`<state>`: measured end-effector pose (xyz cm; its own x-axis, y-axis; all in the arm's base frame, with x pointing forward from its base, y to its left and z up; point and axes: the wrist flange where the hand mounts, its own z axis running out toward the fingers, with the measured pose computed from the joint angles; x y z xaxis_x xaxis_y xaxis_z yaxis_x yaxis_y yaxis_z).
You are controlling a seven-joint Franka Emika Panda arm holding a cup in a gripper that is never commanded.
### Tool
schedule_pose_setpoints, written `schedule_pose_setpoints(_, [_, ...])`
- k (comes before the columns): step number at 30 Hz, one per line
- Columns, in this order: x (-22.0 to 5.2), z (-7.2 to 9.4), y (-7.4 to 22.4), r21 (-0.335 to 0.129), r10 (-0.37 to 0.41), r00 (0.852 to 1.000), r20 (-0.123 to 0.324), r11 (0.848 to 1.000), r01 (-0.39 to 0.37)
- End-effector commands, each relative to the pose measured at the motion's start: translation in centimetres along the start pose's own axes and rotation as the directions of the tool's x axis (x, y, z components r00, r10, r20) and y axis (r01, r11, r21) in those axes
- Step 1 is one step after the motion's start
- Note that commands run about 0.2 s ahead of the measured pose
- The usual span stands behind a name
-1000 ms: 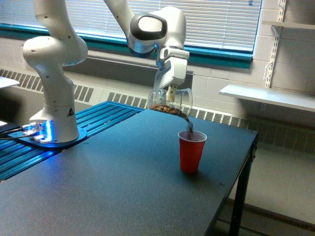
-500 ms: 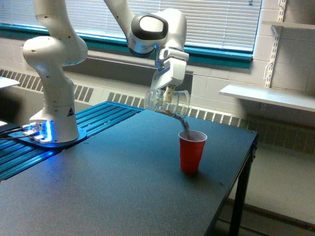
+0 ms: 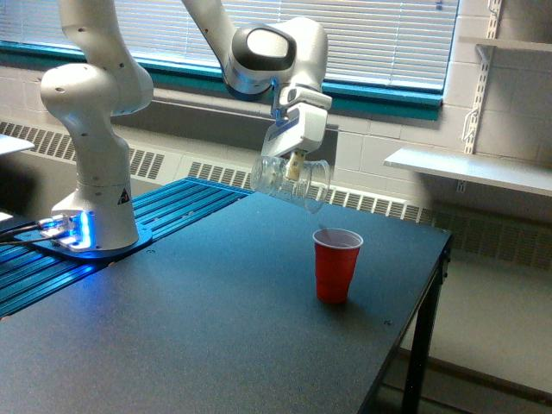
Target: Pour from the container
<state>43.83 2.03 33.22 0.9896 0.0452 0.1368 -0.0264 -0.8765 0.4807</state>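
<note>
Exterior view, single frame. Landmark: red cup, upright on a dark table, white inside, rim open; contents not legible. Clear container, see-through, tipped far over with its mouth pointing down toward the exterior view's right, held in the air above the red cup and offset toward the exterior view's left of it, not touching it; it looks empty, and no stream shows between the two. Gripper, white, clamped on the container from above, a tan pad showing at the grasp. White arm reaching to it from a base well to the exterior view's left of the red cup, standing on a blue ribbed platform with a blue light glowing at its foot. One small black-and-yellow triangular label on the base; its writing is too small to read. Behind the red cup: window blinds, a teal sill, a white wall shelf.
</note>
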Motion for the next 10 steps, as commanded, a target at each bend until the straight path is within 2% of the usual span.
schedule_pose_setpoints(1, [-0.02,-0.09,-0.52,-0.006,-0.032,0.999,0.003,0.999,0.032])
schedule_pose_setpoints(10, [-0.39,0.41,-0.7,0.013,-0.022,1.0,0.009,1.0,0.021])
